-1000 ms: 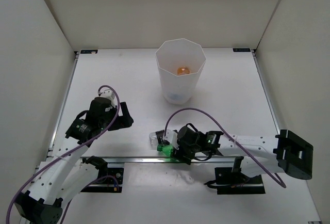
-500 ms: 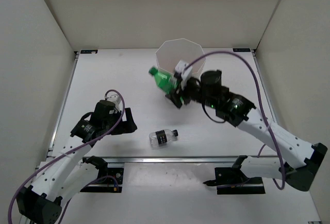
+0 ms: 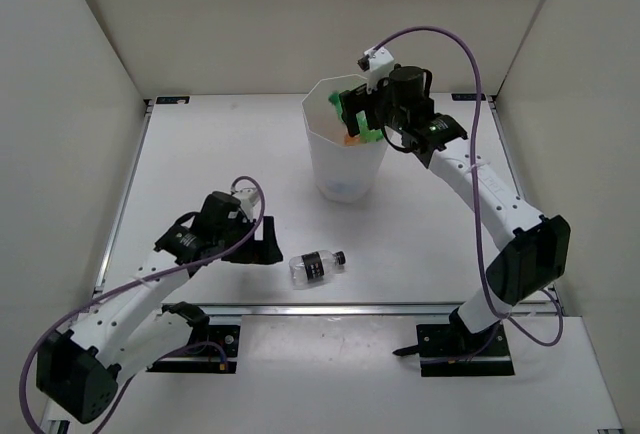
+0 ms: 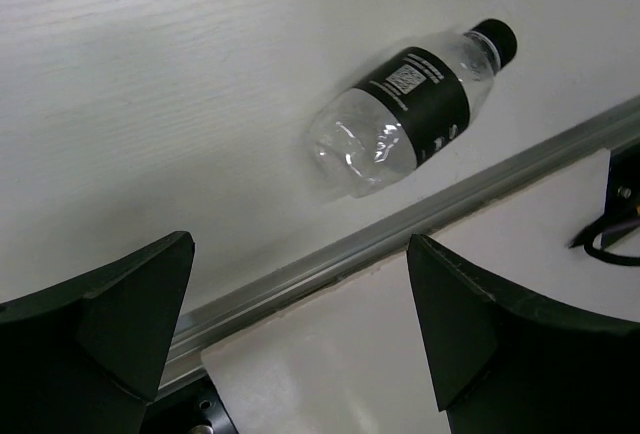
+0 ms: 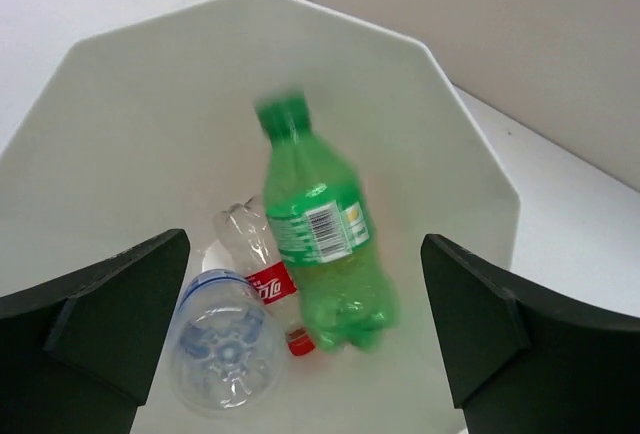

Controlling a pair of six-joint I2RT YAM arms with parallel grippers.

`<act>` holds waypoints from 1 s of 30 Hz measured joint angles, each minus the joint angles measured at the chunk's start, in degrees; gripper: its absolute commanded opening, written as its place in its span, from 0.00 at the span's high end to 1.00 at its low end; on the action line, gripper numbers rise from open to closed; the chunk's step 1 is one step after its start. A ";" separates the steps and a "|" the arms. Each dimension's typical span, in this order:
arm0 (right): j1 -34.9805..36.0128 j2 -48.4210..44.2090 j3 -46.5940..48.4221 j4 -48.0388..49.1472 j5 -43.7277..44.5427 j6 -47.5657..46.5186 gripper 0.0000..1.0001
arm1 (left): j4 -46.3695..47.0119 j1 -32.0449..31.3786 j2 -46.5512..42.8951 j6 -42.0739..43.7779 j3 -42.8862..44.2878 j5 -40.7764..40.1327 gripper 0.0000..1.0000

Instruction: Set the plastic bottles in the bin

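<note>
Your right end effector (image 5: 305, 238) hangs spread over the white many-sided plastic bin (image 5: 470, 159) (green plastic bottle (image 5: 330, 284) inside); left end effector (image 4: 300, 242) likewise spread.

Two white arms (image 3: 492, 209) w/ blk joints, purple cables (image 3: 478, 84) (looped), blk wedge fingers (image 4: 110, 314)

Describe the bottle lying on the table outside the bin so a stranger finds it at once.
Start at the tall white bin in the far middle of the table and come toward the metal rail at the near edge. There, beside the open left gripper, lies a clear bottle with a black label and black cap, the only bottle outside the bin.
</note>
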 measured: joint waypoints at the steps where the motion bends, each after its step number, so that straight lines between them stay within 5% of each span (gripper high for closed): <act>1: -0.09 0.00 0.00 -0.37 0.09 -0.17 0.01 | 0.42 -0.85 1.33 0.57 0.61 0.57 0.02; 11: -2.89 -9.09 -1.92 -3.34 -3.15 5.18 0.01 | 5.29 -8.87 15.21 7.76 8.59 3.93 0.01; 21: -28.55 -34.38 -29.73 -7.54 -16.90 13.77 0.01 | 8.87 -20.15 31.34 12.52 13.03 -0.02 0.01; 30: -32.59 -42.62 -42.56 -13.33 -18.10 14.47 0.02 | 10.56 -24.50 42.05 15.08 16.57 -10.62 0.01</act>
